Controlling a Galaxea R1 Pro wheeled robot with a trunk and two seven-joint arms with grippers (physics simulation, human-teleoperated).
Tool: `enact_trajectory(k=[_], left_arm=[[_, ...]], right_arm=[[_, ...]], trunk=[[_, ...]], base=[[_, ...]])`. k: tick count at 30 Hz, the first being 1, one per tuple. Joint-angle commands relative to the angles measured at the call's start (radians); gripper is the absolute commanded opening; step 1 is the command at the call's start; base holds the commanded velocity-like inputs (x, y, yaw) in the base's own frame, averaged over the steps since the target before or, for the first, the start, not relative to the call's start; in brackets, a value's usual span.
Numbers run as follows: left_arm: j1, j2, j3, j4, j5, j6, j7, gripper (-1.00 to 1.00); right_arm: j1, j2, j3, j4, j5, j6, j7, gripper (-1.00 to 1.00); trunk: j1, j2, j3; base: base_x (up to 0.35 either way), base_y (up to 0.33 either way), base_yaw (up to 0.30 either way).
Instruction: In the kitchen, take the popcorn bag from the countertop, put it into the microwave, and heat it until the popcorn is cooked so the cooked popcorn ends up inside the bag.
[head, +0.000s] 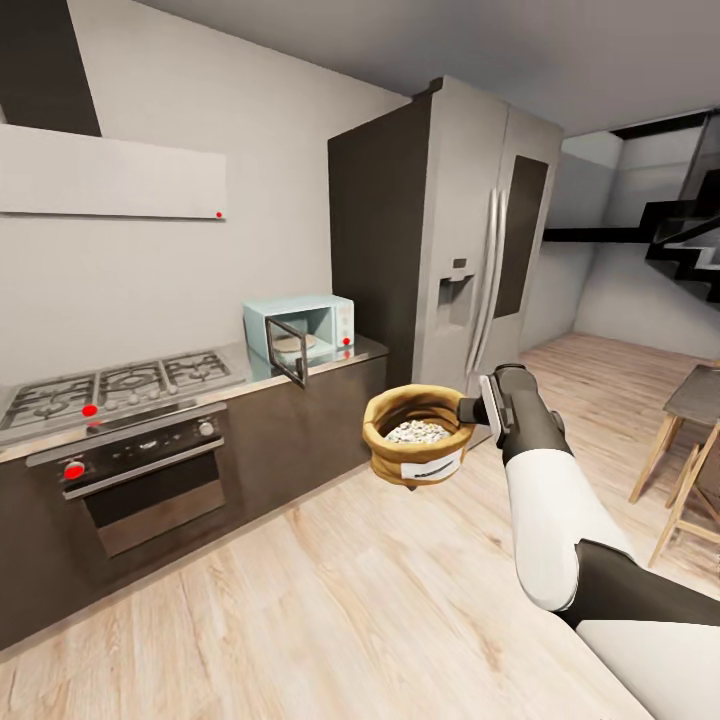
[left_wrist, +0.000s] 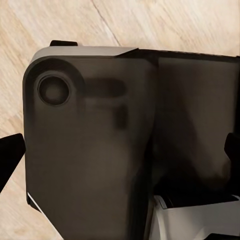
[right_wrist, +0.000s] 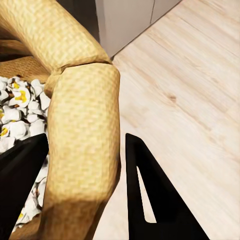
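Right gripper (head: 478, 408) is clamped on the rolled rim of the popcorn bag (head: 416, 436), held over the wooden floor near the fridge. White puffed kernels fill it. Just left of the fridge, the microwave (head: 300, 332) stands open on the countertop (head: 345, 358). Heating looks finished; next likely calls for setting the bag down upright.

The right arm (head: 560, 520) reaches forward and up from the lower right of the head view, white forearm leading to a dark wrist; the right tool (head: 476, 408) is clamped on the rolled rim of the popcorn bag (head: 415, 438), one dark finger (right_wrist: 150, 195) outside the rim, the other (right_wrist: 20, 185) inside; the left tool's dark finger tips (left_wrist: 10, 160) show at the edges of the left wrist view.
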Motion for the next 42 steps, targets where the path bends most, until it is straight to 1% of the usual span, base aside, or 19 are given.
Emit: enact_trajectory(k=[1,13,39,42], left_arm=[[0.0,0.0,0.001,0.0,0.006,-0.003,0.0,1.0],[0.0,0.0,0.001,0.001,0.005,-0.003,-0.001,1.0],[0.0,0.001,0.001,0.002,0.006,-0.003,0.0,1.0],[-0.001,0.0,0.001,0.002,0.006,-0.003,-0.001,1.0]], right_arm=[[-0.001,0.001,-0.004,-0.001,0.0,0.002,0.0,-1.0],[-0.001,0.001,-0.003,-0.001,0.001,0.002,-0.003,-1.0],[-0.001,0.002,-0.002,0.0,0.001,0.002,-0.01,-1.0],[-0.001,0.003,-0.002,0.001,-0.003,0.002,-0.003,-1.0]], trunk=[[0.0,-0.001,-0.001],[0.0,-0.001,-0.001],[0.0,-0.001,-0.001],[0.0,-0.001,-0.001]], base=[[0.0,0.0,-0.002],[0.025,0.0,0.0],[0.314,0.0,0.0],[0.32,0.0,0.0]])
